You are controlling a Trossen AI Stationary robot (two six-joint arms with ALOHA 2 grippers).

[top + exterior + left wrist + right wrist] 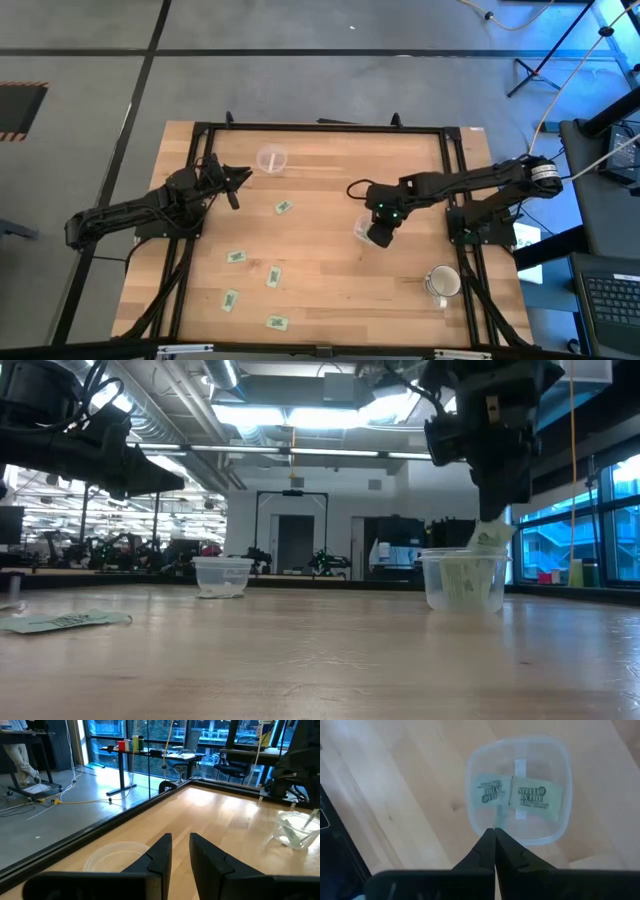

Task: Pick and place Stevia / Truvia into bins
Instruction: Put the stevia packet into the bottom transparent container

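Right gripper (495, 831) pinched on a packet (500, 815) above a cup (519, 790) holding two packets; left gripper (180, 845) slightly parted beside another cup (116, 856).

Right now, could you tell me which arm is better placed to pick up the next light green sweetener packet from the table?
Left, probably: its gripper is empty, and the nearest loose light green paper packet lies close by. The right gripper is over the clear plastic cup, fingers shut.
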